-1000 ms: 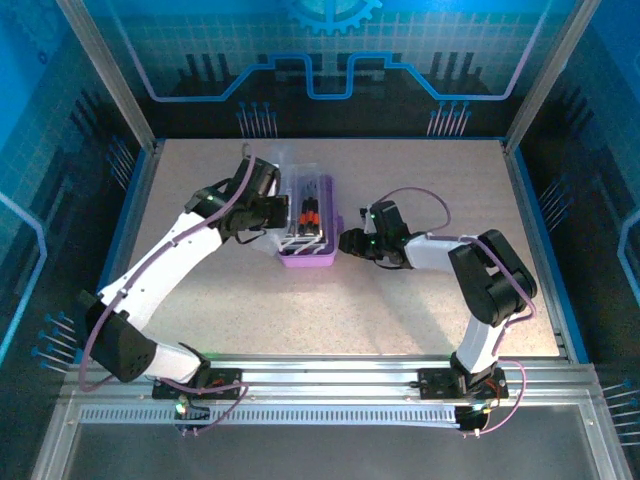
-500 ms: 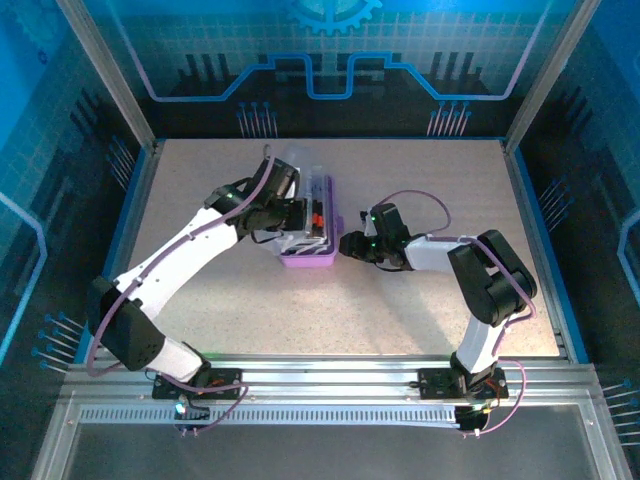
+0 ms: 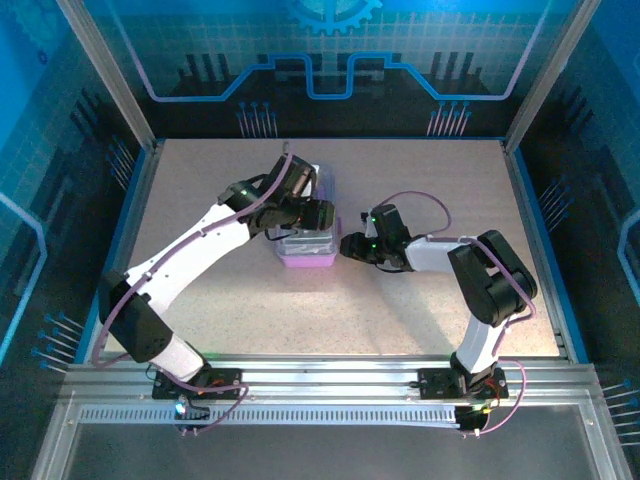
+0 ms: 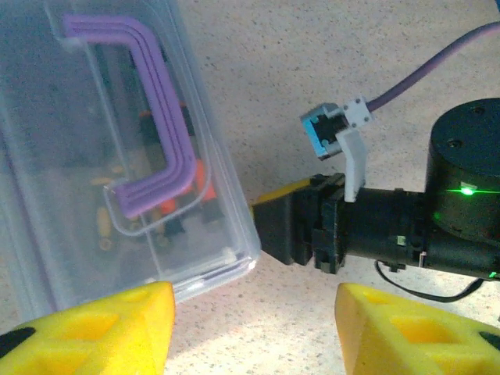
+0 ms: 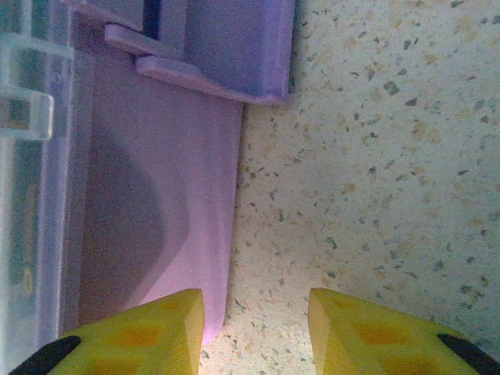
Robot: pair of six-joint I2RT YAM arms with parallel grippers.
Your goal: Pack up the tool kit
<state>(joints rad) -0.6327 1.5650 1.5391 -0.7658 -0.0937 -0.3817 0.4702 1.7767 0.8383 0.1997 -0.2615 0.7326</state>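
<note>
The tool kit's purple case [image 3: 306, 257] lies mid-table with its clear lid [image 4: 62, 195] down over it. The purple handle [image 4: 160, 148] sits on the lid, and orange-black screwdrivers [image 4: 197, 176] show dimly through it. My left gripper [image 3: 318, 215] hovers over the case's right edge, open, and its fingertips frame bare table [image 4: 254, 324]. My right gripper [image 3: 347, 245] is low beside the case's right wall [image 5: 180, 180]. It stands open [image 5: 256, 328] with nothing between its fingers, the left finger [image 5: 148, 332] next to the wall.
The two grippers are close together at the case's right side; the right gripper's fingers [image 4: 285, 226] and wrist sit just ahead of the left one. Speckled tabletop [image 3: 420, 180] extends all around, bounded by a blue-rimmed frame [image 3: 530, 230].
The left arm swung right across the case, bringing the clear lid down over it. Its gripper went from shut to open, letting go of the lid. The right arm stayed put.
</note>
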